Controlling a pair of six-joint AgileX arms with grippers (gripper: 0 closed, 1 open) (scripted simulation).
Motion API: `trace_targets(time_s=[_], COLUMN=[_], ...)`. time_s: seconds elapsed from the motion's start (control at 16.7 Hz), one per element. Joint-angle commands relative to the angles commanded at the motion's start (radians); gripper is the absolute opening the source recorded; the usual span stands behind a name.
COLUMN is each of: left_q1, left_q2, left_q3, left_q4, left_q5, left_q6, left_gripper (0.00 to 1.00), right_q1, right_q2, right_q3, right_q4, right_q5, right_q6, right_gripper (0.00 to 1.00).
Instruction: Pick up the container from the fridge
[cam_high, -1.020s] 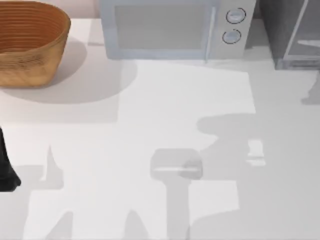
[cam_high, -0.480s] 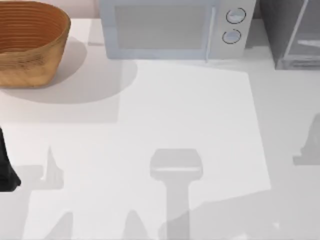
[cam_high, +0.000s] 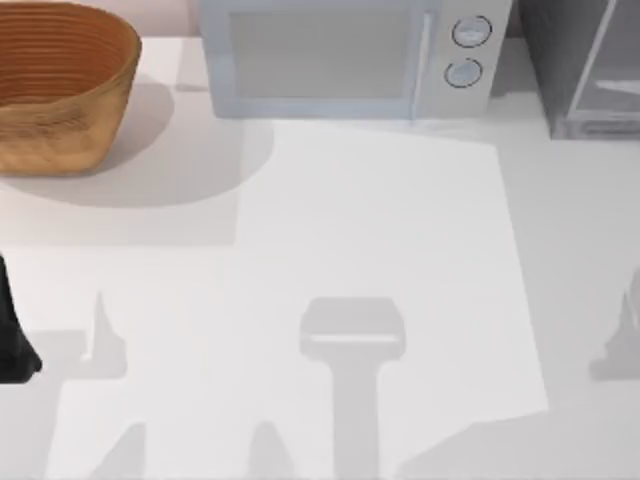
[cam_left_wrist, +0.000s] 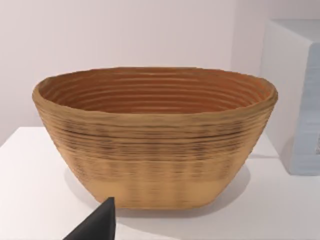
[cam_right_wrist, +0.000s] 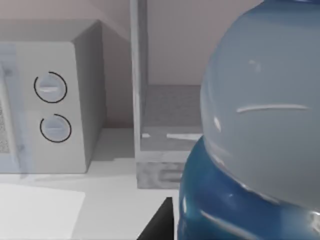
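Observation:
The container (cam_right_wrist: 260, 130) looms close in the right wrist view, a pale translucent body above a blue label. My right gripper holds it, with one dark fingertip (cam_right_wrist: 161, 222) showing beside the label. Behind it stands the fridge (cam_right_wrist: 167, 150), a grey box with its door panel (cam_right_wrist: 138, 75) edge-on and a bare inner floor. In the top view the fridge (cam_high: 585, 70) sits at the back right corner. My left arm (cam_high: 12, 340) is parked at the table's left edge.
A white microwave (cam_high: 350, 55) with two round knobs stands at the back centre, left of the fridge. A brown woven basket (cam_high: 60, 85) sits at the back left, and the left wrist view looks at the basket (cam_left_wrist: 155, 135) from just in front.
The right arm's shadow has slid off the middle of the table toward the right edge and the front. The left arm, basket and microwave have not moved.

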Motion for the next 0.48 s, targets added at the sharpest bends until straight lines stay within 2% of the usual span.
trace_targets(time_s=[0.48], left_q1=[0.000], left_q2=[0.000], left_q3=[0.000], left_q4=[0.000], left_q5=[0.000], left_q6=[0.000], left_gripper=[1.00], right_q1=[0.017], right_q2=[0.066], right_q3=[0.017], right_q4=[0.064], right_q5=[0.019], right_q6=[-0.001], right_gripper=[0.00])
